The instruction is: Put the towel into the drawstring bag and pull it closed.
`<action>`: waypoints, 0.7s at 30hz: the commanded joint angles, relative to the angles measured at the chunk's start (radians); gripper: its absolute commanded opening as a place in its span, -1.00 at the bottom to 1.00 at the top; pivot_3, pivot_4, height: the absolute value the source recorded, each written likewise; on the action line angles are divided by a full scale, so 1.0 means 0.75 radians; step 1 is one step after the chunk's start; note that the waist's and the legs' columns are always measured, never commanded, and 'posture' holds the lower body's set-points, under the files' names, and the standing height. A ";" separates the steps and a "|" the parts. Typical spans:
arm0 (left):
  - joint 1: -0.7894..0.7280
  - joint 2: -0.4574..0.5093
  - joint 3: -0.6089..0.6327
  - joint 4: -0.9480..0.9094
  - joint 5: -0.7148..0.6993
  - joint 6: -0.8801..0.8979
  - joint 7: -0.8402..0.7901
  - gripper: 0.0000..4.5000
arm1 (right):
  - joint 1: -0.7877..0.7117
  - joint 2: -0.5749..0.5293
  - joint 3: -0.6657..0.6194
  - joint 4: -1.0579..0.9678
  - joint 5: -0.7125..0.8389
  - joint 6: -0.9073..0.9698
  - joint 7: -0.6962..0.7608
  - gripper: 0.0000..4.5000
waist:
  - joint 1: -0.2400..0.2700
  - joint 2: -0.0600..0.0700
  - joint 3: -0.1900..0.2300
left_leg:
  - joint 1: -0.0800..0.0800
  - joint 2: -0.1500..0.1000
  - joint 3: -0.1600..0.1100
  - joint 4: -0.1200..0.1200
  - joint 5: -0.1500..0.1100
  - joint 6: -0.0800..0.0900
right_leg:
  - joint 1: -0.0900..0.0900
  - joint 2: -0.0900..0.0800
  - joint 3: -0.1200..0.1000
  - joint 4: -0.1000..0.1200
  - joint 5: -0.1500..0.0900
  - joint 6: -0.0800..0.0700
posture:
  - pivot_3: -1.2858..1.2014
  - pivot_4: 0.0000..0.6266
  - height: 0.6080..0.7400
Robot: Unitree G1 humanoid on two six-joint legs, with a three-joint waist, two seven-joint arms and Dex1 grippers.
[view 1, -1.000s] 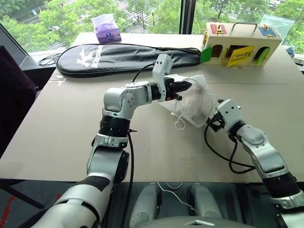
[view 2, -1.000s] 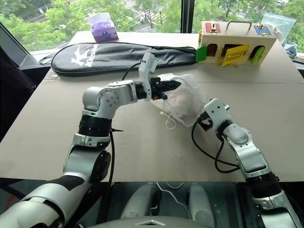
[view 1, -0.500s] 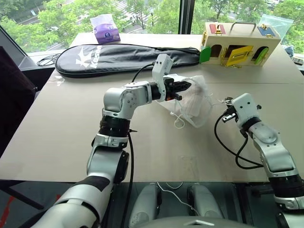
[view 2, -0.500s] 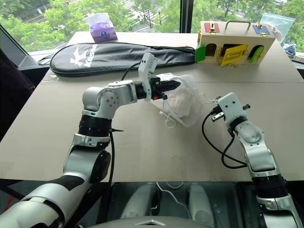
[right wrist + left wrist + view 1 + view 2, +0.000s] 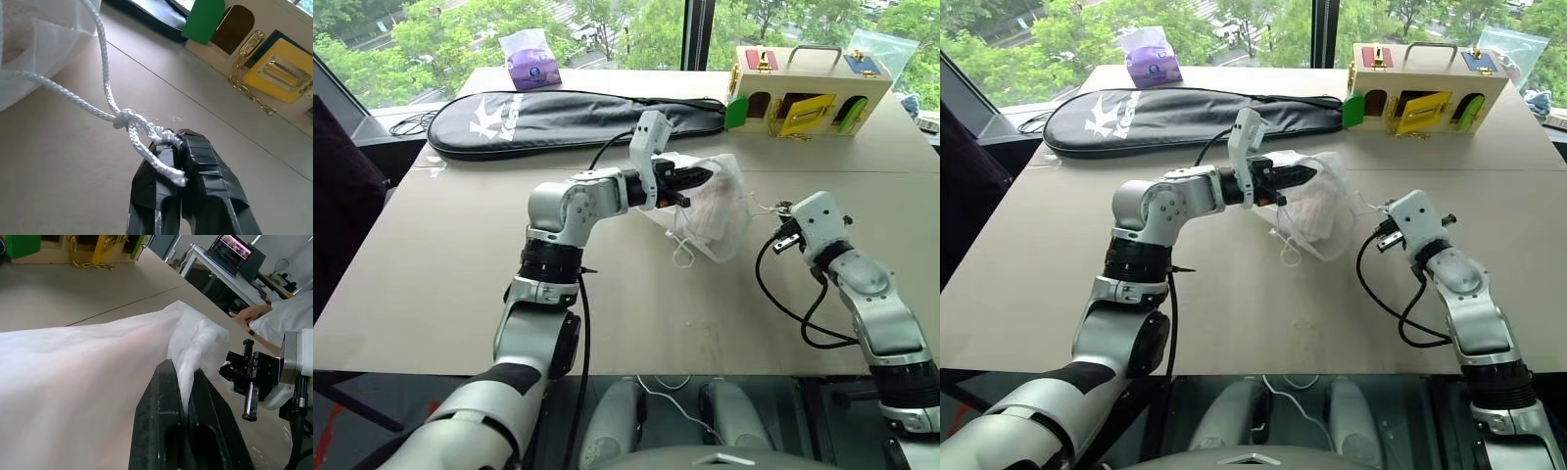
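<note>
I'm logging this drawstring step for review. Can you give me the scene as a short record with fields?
bag: white pouch held above the table
towel: inside bag, seen through the fabric
left gripper: shut on bag's fabric
right gripper: shut on cord just past its knot
cord: runs from bag to right gripper
closed: cannot tell

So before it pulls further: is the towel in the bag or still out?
In. The towel shows as a pale mass through the drawstring bag, held up by the left gripper.
</note>
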 commanded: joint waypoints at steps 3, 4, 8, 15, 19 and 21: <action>-0.007 0.006 0.012 -0.046 -0.005 -0.024 -0.008 -1.00 | 0.019 -0.039 0.063 -0.034 -0.082 -0.051 0.052 0.00 | 0.000 0.000 0.000 | 0.000 0.000 0.000 0.000 0.000 0.000 | 0.000 0.000 0.000 0.000 0.000 0.000 | 0.03 -0.52 1.00; -0.008 0.007 0.011 -0.043 -0.004 -0.026 -0.009 -1.00 | 0.016 -0.036 0.075 -0.037 -0.092 -0.053 0.054 0.00 | -0.002 0.000 0.000 | 0.000 0.000 0.000 0.000 0.000 0.000 | 0.000 0.000 0.000 0.000 0.000 0.000 | 0.03 -0.52 1.00; -0.011 0.010 0.009 -0.038 -0.002 -0.030 -0.013 -1.00 | -0.003 -0.005 0.113 -0.048 -0.107 -0.048 0.065 0.00 | -0.001 0.000 0.000 | 0.001 0.000 0.000 0.000 0.000 0.000 | 0.000 0.000 0.000 0.001 0.000 0.000 | 0.03 -0.52 1.00; -0.010 0.012 0.008 -0.038 0.004 -0.030 -0.016 -1.00 | -0.055 0.036 0.158 -0.030 -0.130 -0.066 0.079 0.00 | 0.000 0.000 0.000 | 0.001 0.000 0.000 0.000 0.000 0.000 | 0.000 0.000 0.000 0.001 0.000 0.000 | 0.03 -0.52 1.00; -0.010 0.014 0.009 -0.038 0.006 -0.030 -0.015 -1.00 | -0.091 0.061 0.132 -0.012 -0.141 -0.081 0.043 0.00 | -0.001 0.000 0.000 | 0.001 0.000 0.000 0.000 0.000 0.000 | 0.000 0.000 0.000 0.001 0.000 0.000 | 0.03 -0.52 1.00; -0.010 0.014 0.010 -0.038 0.006 -0.030 -0.013 -1.00 | -0.100 0.061 0.113 -0.013 -0.142 -0.084 0.034 0.00 | 0.000 0.000 0.000 | 0.001 0.000 0.000 0.000 0.000 0.000 | 0.000 0.000 0.000 0.001 0.000 0.000 | 0.03 -0.52 1.00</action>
